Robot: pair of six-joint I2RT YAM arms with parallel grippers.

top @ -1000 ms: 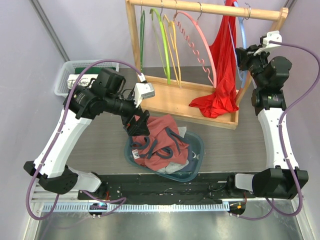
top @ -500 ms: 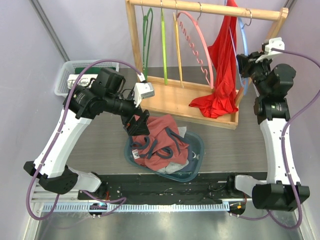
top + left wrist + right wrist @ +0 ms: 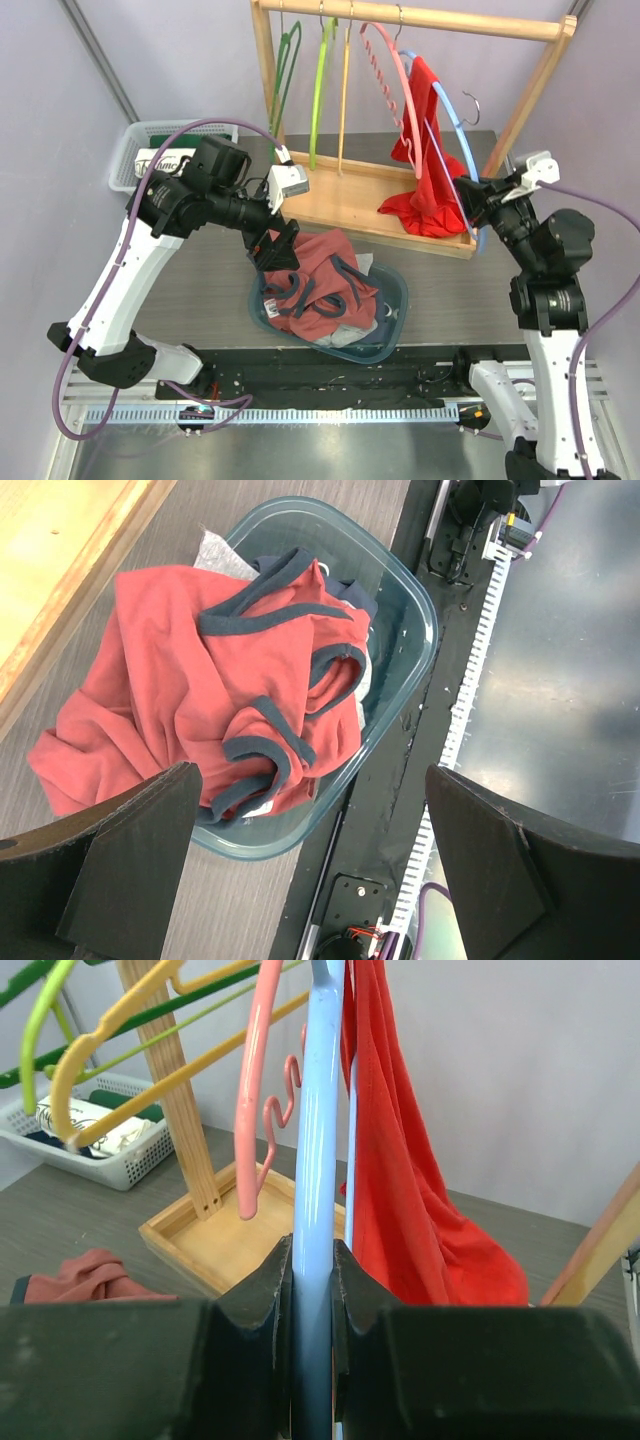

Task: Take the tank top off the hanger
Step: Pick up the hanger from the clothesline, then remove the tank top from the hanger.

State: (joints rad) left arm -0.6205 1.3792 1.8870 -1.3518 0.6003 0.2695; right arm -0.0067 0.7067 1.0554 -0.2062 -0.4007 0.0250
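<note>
- Blue hanger (image 3: 447, 110) is clamped tight in right gripper (image 3: 478, 205), with the hook off the wooden rack (image 3: 350, 195) rail.
- Red tank top (image 3: 425, 130) is draped on the hanger, its hem pooled on the rack base.
- Left gripper (image 3: 310, 775) is held wide open with nothing gripped, in front of the rack.

Pale lilac walls (image 3: 170, 50) behind a grey wood-grain table (image 3: 200, 290), brushed metal strip (image 3: 320, 455) at its near edge.

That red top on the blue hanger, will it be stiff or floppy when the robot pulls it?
Probably floppy: the red tank top hangs in loose folds from the blue hanger, its bottom heaped on the wooden base. Likely light, since the thin hanger carries it.
</note>
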